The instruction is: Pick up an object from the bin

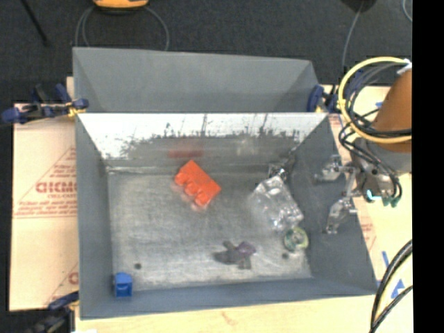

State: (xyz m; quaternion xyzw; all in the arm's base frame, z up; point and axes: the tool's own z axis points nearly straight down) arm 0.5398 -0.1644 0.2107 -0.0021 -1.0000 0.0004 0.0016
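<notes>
**Plainly open: pincer empty over the bin's right wall**

The pincer (331,198) hung at the right of the frame, over the sloping right wall of the grey metal bin (201,82). The arm's looped cables (361,96) showed above it, toward the upper right. Its two fingers (337,214) stood wide apart, one nearer the top of the frame and one nearer the bottom, and nothing lay between them.

The thing nearest to it was a clear crumpled piece of plastic (276,203). It lay on the bin floor right of centre, just left of the pincer but not touching it. A small green-and-white ring (296,239) lay just beside the plastic's lower edge, toward the lower right of the floor and near the foot of the right wall.

The other things were spread out singly rather than heaped. A flat purple thing (236,254) lay at the lower middle of the floor; what kind of thing it was I could not tell. An orange block (197,184) sat tilted left of centre in the upper part of the floor, near the back wall. A small blue cube (123,284) stood in the lower left corner, well apart from everything else.
</notes>
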